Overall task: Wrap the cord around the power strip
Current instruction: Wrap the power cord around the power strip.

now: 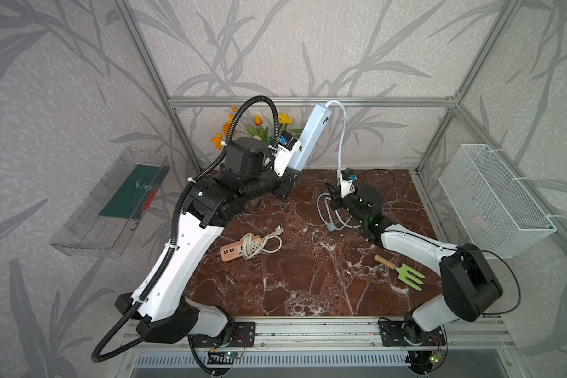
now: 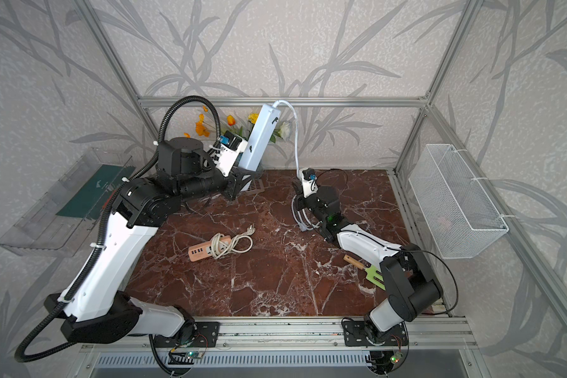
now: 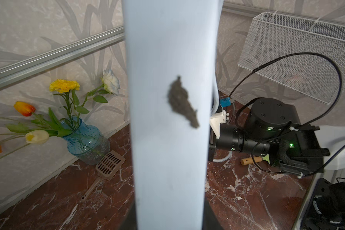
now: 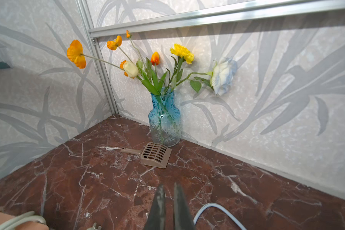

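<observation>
Left fingers [image 1: 290,180] clamp power strip [image 1: 311,137] at its lower end, held upright.
Right fingers [image 4: 159,207] closed on nothing; limp cord [image 4: 217,207] just beside them looks slippery, so pinch it there.

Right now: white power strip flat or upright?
Upright, leaning. Left hand grips white power strip at its lower end; cord leaves the top.

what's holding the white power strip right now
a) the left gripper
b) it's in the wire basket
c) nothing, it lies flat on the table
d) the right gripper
a: the left gripper clamps the lower end of the white power strip, which stands tilted in the air, while the right gripper is shut with the white cord beside it, not in it.
</observation>
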Tool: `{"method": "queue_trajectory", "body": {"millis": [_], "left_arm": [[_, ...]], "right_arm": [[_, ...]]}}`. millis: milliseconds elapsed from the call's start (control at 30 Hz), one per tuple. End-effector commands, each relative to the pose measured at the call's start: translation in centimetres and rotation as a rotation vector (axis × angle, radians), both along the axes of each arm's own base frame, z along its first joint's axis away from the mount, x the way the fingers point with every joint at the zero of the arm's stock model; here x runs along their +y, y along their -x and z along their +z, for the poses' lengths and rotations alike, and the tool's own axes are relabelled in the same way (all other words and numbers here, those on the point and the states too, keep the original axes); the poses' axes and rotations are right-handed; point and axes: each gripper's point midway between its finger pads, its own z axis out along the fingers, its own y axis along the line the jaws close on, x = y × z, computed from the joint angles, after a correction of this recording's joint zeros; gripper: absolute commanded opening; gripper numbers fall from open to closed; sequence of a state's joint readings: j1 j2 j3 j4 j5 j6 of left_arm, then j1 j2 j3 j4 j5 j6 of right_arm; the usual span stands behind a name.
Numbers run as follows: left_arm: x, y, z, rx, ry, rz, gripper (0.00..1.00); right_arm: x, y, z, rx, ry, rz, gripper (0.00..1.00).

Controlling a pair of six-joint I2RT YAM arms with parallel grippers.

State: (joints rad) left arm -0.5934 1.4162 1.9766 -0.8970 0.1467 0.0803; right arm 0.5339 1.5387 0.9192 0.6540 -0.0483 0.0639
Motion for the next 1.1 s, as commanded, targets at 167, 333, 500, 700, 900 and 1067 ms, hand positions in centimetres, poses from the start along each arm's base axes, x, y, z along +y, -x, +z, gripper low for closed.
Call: {"method": "queue_trajectory", "body": {"millis": [167, 333, 500, 700, 900, 1067], "left_arm": [[5.0, -9.3, -1.9, -0.014, -0.053, 0.337, 0.00], [3.9, -11.9, -13.7, 0.178, -0.424, 0.250, 0.00], [1.3, -8.3, -20.7, 0.325, -0.477, -0.027, 0.00], [-2.1, -0.8, -22.3, 0.318, -0.437, -0.431, 0.00], [-4.6, 6.5, -20.9, 0.242, -0.374, -0.728, 0.00], [-6.0, 9.7, -16.7, 0.148, -0.240, -0.832, 0.00]], "right_arm": [[4.2, 8.1, -2.9, -0.072, 0.609, 0.152, 0.00], [4.3, 12.9, -1.3, -0.243, 1.040, 0.235, 0.00], [2.2, 13.8, 8.7, -0.468, 1.043, 0.144, 0.00], [2.0, 14.2, 15.9, -0.537, 0.923, 0.189, 0.00], [-0.4, 10.3, 16.1, -0.424, 0.920, 0.235, 0.00], [-1.6, 7.1, 15.2, -0.291, 0.724, 0.310, 0.00]]}}
